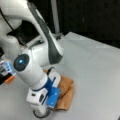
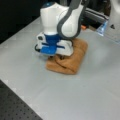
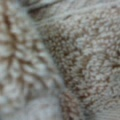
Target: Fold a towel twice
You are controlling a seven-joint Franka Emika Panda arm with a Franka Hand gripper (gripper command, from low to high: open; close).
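Observation:
The towel point(image 1: 67, 90) is an orange-brown terry cloth lying on the grey table as a broad, flat folded pad. In both front views it shows as a compact folded pad, with a smooth flap folded over. My gripper point(image 2: 55, 57) is pressed down onto the end of the towel at a front view's left. The white and blue hand point(image 1: 46, 96) hides its fingers. The wrist view is filled by terry pile point(image 3: 82, 62) seen from very close, with a fold ridge running down the left half.
The grey table point(image 1: 100, 75) carries a small orange object point(image 1: 9, 79) and a blue-lit box point(image 1: 5, 68) near the arm's base. A grey pole point(image 1: 55, 17) stands behind. A dark perforated board point(image 2: 15, 107) borders the table at a front view's bottom left.

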